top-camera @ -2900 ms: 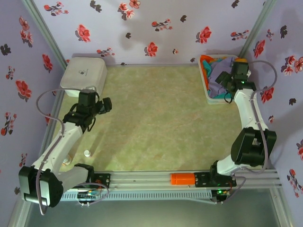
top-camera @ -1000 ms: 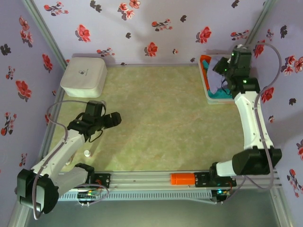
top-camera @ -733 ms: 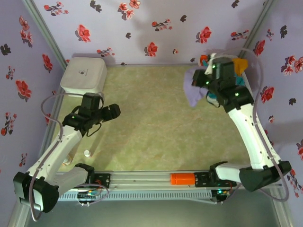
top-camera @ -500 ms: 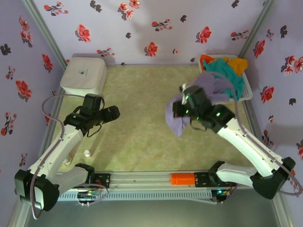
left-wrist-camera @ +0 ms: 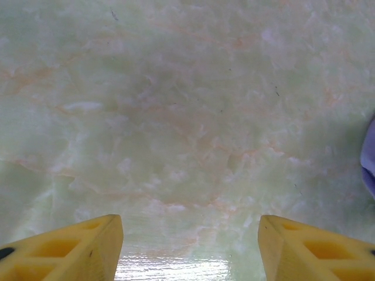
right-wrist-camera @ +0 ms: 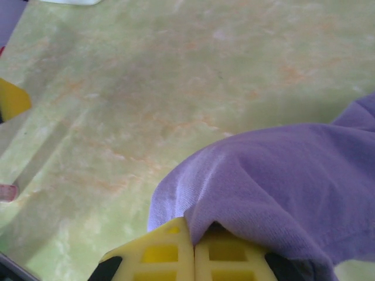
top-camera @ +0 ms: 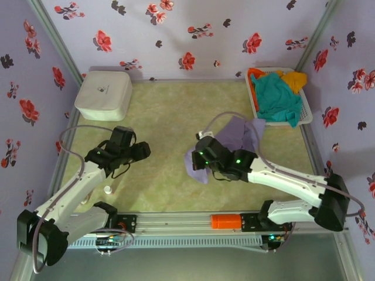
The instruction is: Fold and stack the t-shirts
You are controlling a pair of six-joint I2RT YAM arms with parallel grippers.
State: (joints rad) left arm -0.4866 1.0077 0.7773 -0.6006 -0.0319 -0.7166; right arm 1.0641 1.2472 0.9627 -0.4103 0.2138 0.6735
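Observation:
A pale lavender t-shirt (top-camera: 237, 134) trails across the middle of the table, one end bunched under my right gripper (top-camera: 202, 159). In the right wrist view the yellow fingers (right-wrist-camera: 158, 254) are pressed together on a fold of the lavender t-shirt (right-wrist-camera: 281, 175) well above the tabletop. Teal (top-camera: 274, 96), orange (top-camera: 252, 75) and yellow (top-camera: 296, 79) t-shirts lie heaped in the white basket (top-camera: 307, 114) at the back right. My left gripper (top-camera: 140, 151) hovers over bare table left of the shirt, its jaws apart and empty (left-wrist-camera: 190, 252). A lavender edge (left-wrist-camera: 369, 158) shows at the right of its view.
A white rounded box (top-camera: 104, 95) sits at the back left corner. A small white cap (top-camera: 108, 189) lies near the left front edge. An orange piece (top-camera: 225, 221) sits on the front rail. Floral walls close in three sides.
My right arm has swung from the basket down to the table's middle, dragging the lavender t-shirt out with it. The left gripper has shifted only slightly.

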